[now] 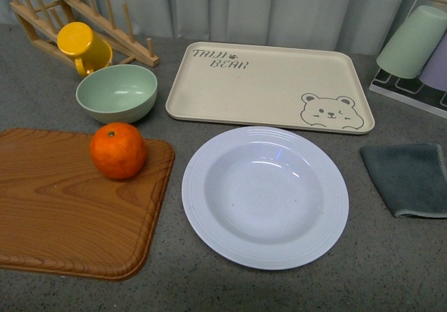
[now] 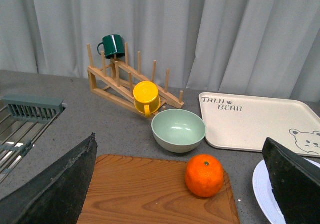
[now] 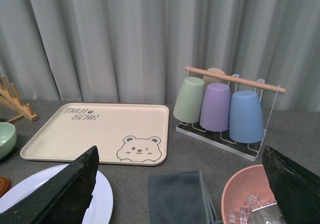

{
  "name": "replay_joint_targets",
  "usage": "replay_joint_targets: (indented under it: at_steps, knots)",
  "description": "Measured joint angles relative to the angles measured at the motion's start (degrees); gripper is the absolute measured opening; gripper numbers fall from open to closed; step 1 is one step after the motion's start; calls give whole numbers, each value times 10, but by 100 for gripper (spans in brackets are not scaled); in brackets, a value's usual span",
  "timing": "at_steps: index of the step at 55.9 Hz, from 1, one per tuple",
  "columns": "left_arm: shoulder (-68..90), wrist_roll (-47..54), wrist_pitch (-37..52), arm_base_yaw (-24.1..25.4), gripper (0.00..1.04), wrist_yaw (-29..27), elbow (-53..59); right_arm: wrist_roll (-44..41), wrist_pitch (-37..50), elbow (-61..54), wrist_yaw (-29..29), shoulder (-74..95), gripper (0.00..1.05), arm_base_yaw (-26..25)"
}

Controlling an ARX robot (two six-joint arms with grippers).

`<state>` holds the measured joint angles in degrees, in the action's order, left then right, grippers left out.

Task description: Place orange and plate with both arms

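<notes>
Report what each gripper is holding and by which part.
Nothing. The left gripper and right gripper are open and empty; the orange sits on the wooden board, the plate on the counter.

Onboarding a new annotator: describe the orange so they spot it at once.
Start at the big wooden cutting board on the robot's left side of the grey counter. The orange sits on the board's far right corner, just in front of the pale green bowl. It is the only dimpled bright-orange ball; the yellow mug behind has a handle.
</notes>
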<state>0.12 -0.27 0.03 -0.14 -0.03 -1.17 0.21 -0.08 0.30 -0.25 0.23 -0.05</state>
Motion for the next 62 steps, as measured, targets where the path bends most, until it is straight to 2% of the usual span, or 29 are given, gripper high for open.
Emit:
replay_joint_targets:
  at_steps: [3,5,7,11,21,27,32,42,62]
  knots:
    - [0,-1,0,0,98,-2,0,0,0,0,0,0,96,0]
    - [18,-30,-36,-10,98,-42,-8,0,0,0,0,0,96,0]
    - [53,-52,-35,-12,98,-47,-10,0,0,0,0,0,96,0]
    - [127,-81,13,-12,98,-38,-18,0,0,0,0,0,96,0]
    - [360,-106,199,-44,98,-40,-62,0,0,0,0,0,96,0]
    - [520,-102,280,-72,98,-76,-98,0,0,0,0,0,96,0]
    - [636,-104,291,-89,98,-86,-132,0,0,0,0,0,96,0]
    - [789,-107,312,-142,98,-50,-191,0,0,0,0,0,96,0]
    - [966,-116,342,-153,98,-26,-278,0,0,0,0,0,96,0]
